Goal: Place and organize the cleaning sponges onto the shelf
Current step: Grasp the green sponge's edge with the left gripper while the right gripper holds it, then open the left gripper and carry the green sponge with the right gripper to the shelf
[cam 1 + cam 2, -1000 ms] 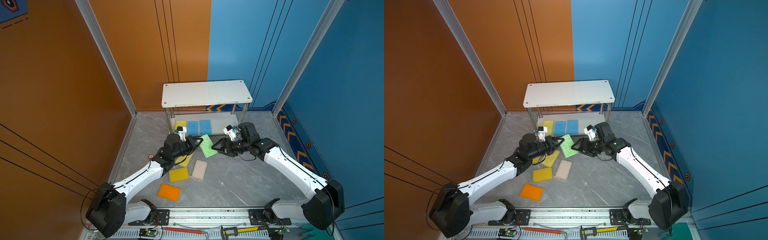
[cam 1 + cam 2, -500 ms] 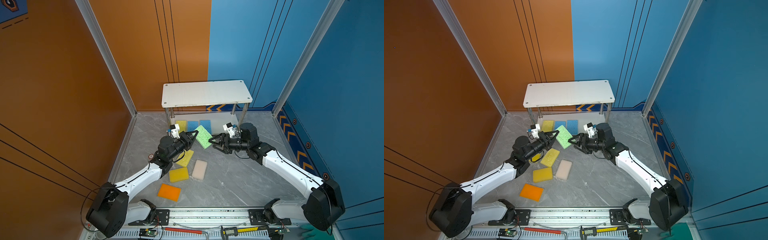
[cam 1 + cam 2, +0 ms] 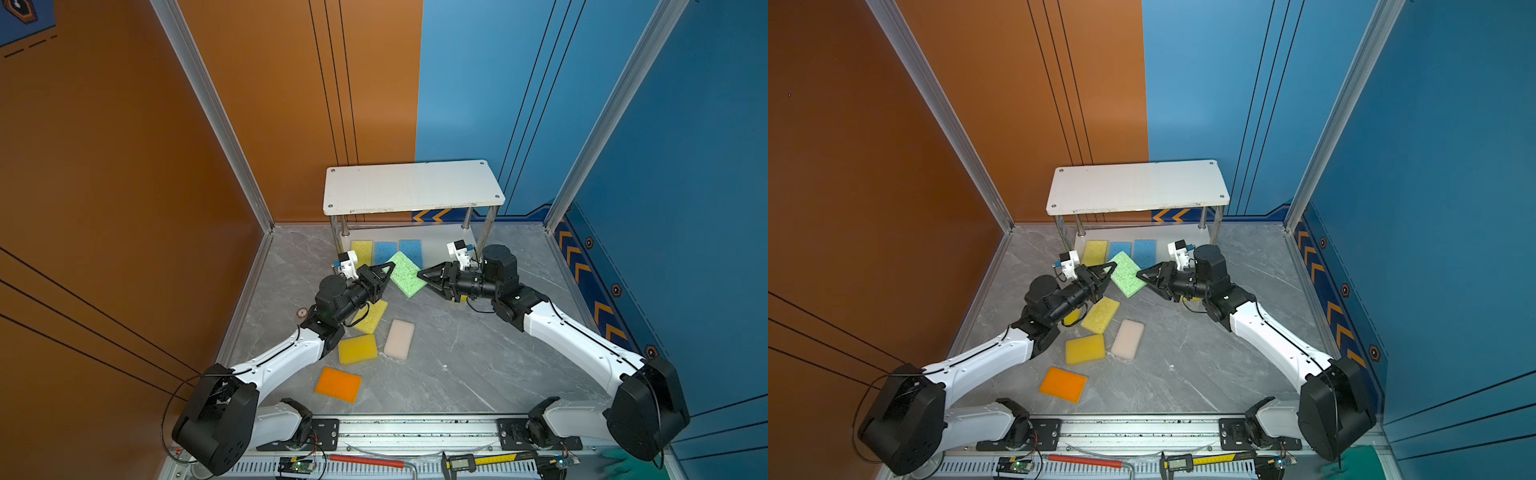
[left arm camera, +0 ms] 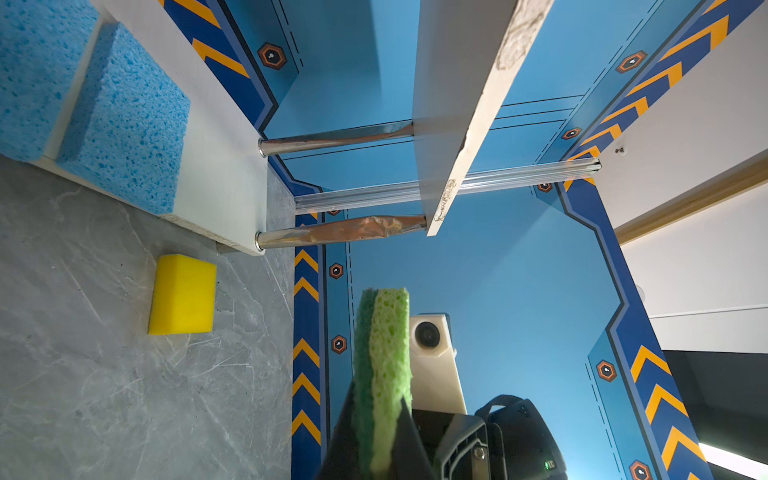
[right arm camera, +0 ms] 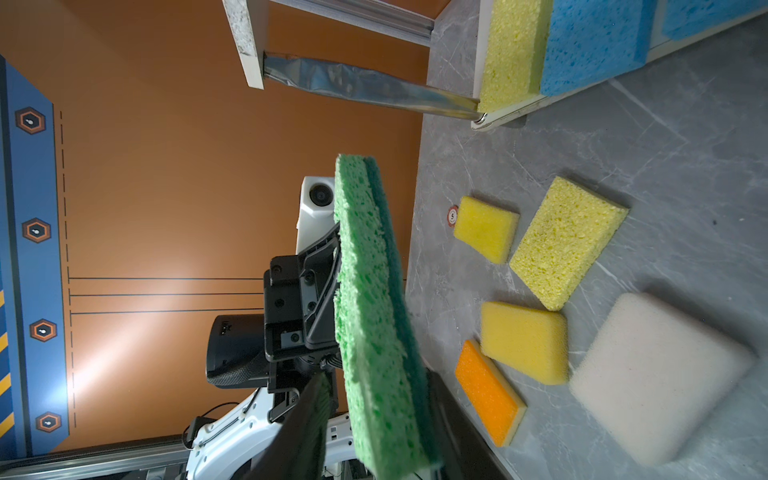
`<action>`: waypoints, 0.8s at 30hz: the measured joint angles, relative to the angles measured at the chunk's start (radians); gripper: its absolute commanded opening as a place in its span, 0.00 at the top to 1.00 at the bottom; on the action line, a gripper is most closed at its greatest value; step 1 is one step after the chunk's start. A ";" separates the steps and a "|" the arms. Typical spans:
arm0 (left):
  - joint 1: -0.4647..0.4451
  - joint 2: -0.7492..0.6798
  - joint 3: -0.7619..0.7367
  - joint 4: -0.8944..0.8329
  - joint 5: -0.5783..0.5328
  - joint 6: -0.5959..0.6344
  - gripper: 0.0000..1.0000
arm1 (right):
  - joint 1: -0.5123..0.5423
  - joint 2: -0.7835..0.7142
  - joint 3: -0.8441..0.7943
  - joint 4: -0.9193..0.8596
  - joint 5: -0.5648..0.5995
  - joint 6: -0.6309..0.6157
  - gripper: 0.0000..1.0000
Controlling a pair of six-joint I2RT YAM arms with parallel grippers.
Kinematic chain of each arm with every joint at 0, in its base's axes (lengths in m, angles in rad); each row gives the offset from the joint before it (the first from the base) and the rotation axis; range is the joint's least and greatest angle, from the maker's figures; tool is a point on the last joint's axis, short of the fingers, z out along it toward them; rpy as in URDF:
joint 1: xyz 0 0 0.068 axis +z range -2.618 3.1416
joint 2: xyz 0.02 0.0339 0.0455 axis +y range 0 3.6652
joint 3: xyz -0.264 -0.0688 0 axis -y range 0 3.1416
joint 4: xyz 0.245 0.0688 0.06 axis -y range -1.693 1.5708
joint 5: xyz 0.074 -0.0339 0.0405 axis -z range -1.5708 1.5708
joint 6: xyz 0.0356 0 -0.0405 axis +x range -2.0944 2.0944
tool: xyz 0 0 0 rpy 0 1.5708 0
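A green sponge [image 3: 405, 274] [image 3: 1127, 274] hangs in the air in front of the shelf [image 3: 411, 187], its flat faces on edge. My left gripper [image 3: 388, 268] [image 4: 382, 436] is shut on one end of it. My right gripper [image 3: 420, 276] [image 5: 378, 395] straddles the other end with its jaws open: one finger lies against the sponge's dark face and a gap shows on the other side. One yellow sponge [image 3: 362, 250] and two blue sponges [image 3: 385, 251] lie on the shelf's lower board. The top board is bare.
On the floor lie a porous yellow sponge [image 3: 372, 318], a smooth yellow one [image 3: 357, 349], a beige one [image 3: 399, 338] and an orange one [image 3: 338, 384]. A small yellow sponge [image 5: 486, 228] sits under my left arm, another yellow block [image 4: 183, 295] beside the shelf's right post.
My left gripper has lifted the green sponge up and back toward the shelf. My right gripper has come in from the right over the sponge's free end, its jaws narrowing.
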 measured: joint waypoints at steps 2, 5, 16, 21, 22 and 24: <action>-0.008 0.000 0.000 0.001 -0.006 0.000 0.97 | -0.001 -0.002 -0.011 0.000 0.000 0.001 0.67; -0.019 0.000 0.000 0.001 -0.010 0.000 0.97 | -0.002 -0.010 -0.030 0.000 0.000 0.005 0.73; -0.034 0.003 -0.009 0.008 -0.029 0.000 0.35 | -0.014 -0.048 -0.058 0.001 0.033 0.005 0.81; 0.007 -0.032 -0.048 -0.056 -0.014 0.005 0.02 | -0.053 -0.101 -0.100 -0.021 0.131 0.004 0.81; 0.023 -0.061 -0.049 -0.112 -0.008 0.015 0.02 | -0.063 -0.113 -0.101 -0.037 0.161 0.003 0.81; 0.050 -0.132 -0.046 -0.231 0.000 0.055 0.02 | -0.076 -0.133 -0.101 -0.067 0.235 -0.008 0.81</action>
